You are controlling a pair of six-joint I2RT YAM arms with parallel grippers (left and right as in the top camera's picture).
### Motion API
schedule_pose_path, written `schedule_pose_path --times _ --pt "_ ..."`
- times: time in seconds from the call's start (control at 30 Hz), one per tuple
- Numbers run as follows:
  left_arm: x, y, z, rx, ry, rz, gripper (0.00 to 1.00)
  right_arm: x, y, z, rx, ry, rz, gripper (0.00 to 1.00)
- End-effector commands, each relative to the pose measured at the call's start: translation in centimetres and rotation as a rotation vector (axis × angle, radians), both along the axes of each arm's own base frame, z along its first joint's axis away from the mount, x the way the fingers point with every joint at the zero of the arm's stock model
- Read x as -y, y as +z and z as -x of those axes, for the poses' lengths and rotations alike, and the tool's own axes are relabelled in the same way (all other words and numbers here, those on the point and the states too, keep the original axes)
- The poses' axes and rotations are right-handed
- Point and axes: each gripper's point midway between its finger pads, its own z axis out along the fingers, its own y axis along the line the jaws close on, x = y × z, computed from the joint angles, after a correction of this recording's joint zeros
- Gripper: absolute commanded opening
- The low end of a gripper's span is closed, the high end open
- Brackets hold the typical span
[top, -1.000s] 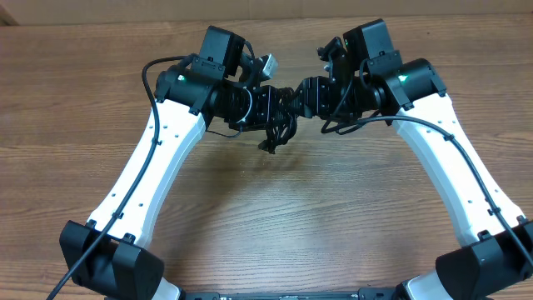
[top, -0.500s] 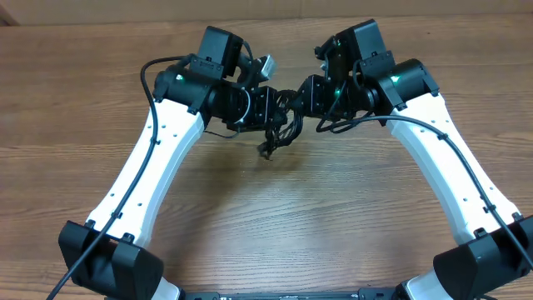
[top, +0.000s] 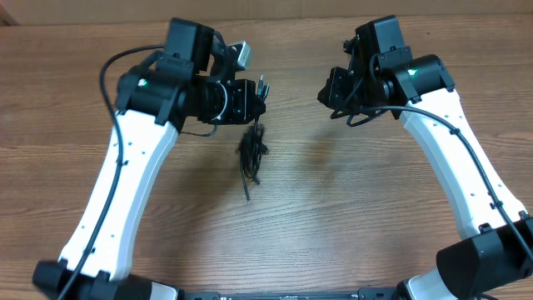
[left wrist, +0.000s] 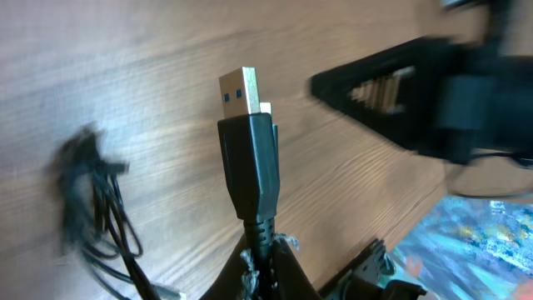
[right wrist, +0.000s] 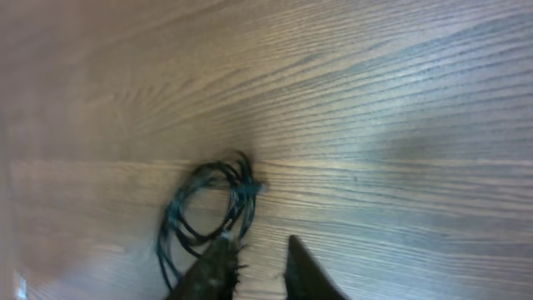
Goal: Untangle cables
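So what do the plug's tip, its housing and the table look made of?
The plug tip looks like bright metal, with a gold-toned sheen. Its housing is probably black moulded plastic, smooth with soft highlights. The table is wood or wood-look laminate: grain lines show.

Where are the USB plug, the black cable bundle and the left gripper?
USB plug (left wrist: 241, 90), left wrist view, on its metal tip.
cable bundle (top: 251, 152), overhead view, on the middle of the strands.
left gripper (left wrist: 265, 258), left wrist view, between the fingertips clamped on the plug's base.

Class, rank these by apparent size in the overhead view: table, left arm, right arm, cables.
1. table
2. left arm and right arm, about alike, so not ranked apart
3. cables, smallest
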Motion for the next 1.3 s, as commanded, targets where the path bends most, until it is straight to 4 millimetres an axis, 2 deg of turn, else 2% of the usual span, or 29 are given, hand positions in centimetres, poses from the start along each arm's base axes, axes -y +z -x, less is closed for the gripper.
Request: schedule_pose_path --times 0.0,0.03,0.1,0.27,0.4,0.53,0.57,0.73,0.83,0.97,1.13,1.27 --pt "0.9 5.0 1.1 0.197 -0.113 0.071 0.04 -0.4 0.4 0.0 0.020 0.050 -0.002 0.31" --pt "1.0 5.8 1.3 0.236 -0.136 0.086 0.04 -0.6 0.5 0.1 0.017 0.060 -0.010 0.39" --pt "1.4 7.6 1.8 0.324 -0.183 0.111 0.04 -0.7 0.5 0.2 0.012 0.065 -0.017 0.45" --pt "1.5 12.3 2.9 0.526 -0.223 0.163 0.04 -0.7 0.4 0.3 0.009 0.068 -0.016 0.53" --pt "1.1 16.4 3.7 0.675 -0.204 0.205 0.04 -1.5 0.8 0.6 0.021 0.125 -0.050 0.59" --pt "0.1 20.6 4.1 0.782 -0.100 0.264 0.04 -1.6 0.8 0.6 0.021 0.131 -0.057 0.61" --pt "-0.6 22.6 4.2 0.833 -0.036 0.289 0.04 -1.7 0.9 0.7 0.019 0.134 -0.062 0.61" --pt "-2.9 26.7 4.7 0.935 0.129 0.333 0.04 -2.4 1.1 1.0 0.016 0.162 -0.092 0.62" --pt "-3.9 27.3 4.8 0.947 0.195 0.330 0.04 -3.0 1.4 1.4 0.019 0.202 -0.121 0.63" --pt "-4.0 26.9 4.6 0.929 0.202 0.325 0.04 -3.0 1.4 1.5 0.009 0.198 -0.125 0.63" --pt "-3.7 25.5 3.7 0.876 0.204 0.305 0.04 -2.4 0.6 1.6 -0.044 0.134 -0.109 0.63" --pt "-3.4 24.1 2.8 0.824 0.208 0.291 0.04 -2.4 -0.9 2.0 -0.103 0.132 -0.095 0.62"
